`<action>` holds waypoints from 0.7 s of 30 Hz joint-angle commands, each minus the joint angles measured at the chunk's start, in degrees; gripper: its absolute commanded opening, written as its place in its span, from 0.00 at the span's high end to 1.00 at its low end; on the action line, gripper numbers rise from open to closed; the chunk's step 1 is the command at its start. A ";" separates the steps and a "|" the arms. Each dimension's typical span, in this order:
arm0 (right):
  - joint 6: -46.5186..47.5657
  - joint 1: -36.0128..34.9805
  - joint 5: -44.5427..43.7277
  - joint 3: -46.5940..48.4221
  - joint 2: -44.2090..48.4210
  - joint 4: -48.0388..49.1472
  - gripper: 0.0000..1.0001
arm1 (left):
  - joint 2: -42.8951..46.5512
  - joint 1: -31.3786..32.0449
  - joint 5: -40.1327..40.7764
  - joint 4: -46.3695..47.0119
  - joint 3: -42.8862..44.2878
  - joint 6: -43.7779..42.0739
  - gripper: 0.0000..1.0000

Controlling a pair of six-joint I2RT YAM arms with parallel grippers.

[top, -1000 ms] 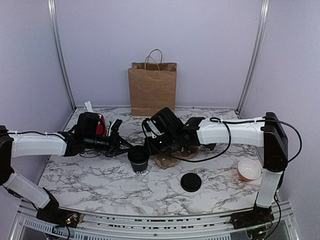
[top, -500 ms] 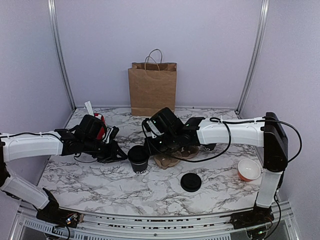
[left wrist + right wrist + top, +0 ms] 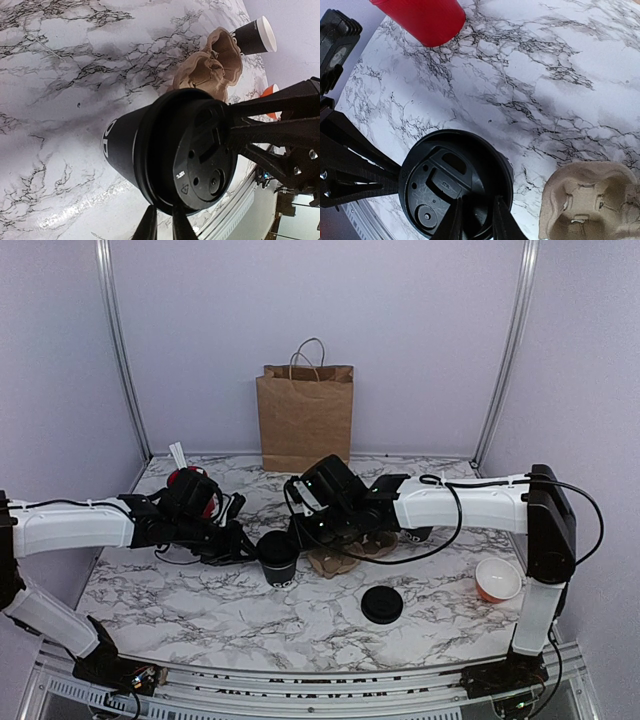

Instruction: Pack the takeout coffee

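The lid (image 3: 440, 185) of the takeout coffee (image 3: 277, 558), upright in front of the paper bag (image 3: 305, 415), is being pinched at its rim by the right gripper (image 3: 477, 222), likely to seat it before bagging, with the left gripper (image 3: 164, 227) narrowed alongside, hold unclear.

Both arms stretched low and inward, their grippers nearly meeting. The left gripper (image 3: 243, 540) held its fingers (image 3: 150, 227) barely parted. The right gripper (image 3: 476, 220) pinched the rim of the takeout coffee (image 3: 277, 558).
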State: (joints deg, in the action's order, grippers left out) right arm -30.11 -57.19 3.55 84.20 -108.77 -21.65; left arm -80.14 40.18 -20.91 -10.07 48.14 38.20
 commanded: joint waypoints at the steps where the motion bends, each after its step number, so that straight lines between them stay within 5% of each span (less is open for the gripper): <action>1: 0.23 0.15 0.84 0.79 -2.21 -2.43 0.80 | -1.39 0.60 -0.07 -1.23 2.03 -1.01 0.90; 21: -0.38 -1.87 -0.37 -1.25 -3.78 -1.08 0.80 | -7.57 3.93 10.08 -17.21 7.82 -5.04 0.90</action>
State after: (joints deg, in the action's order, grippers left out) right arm -30.17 -57.17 2.37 84.44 -109.27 -21.21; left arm -83.85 42.65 -15.75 -19.77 55.66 35.44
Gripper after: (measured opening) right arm 0.198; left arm 0.100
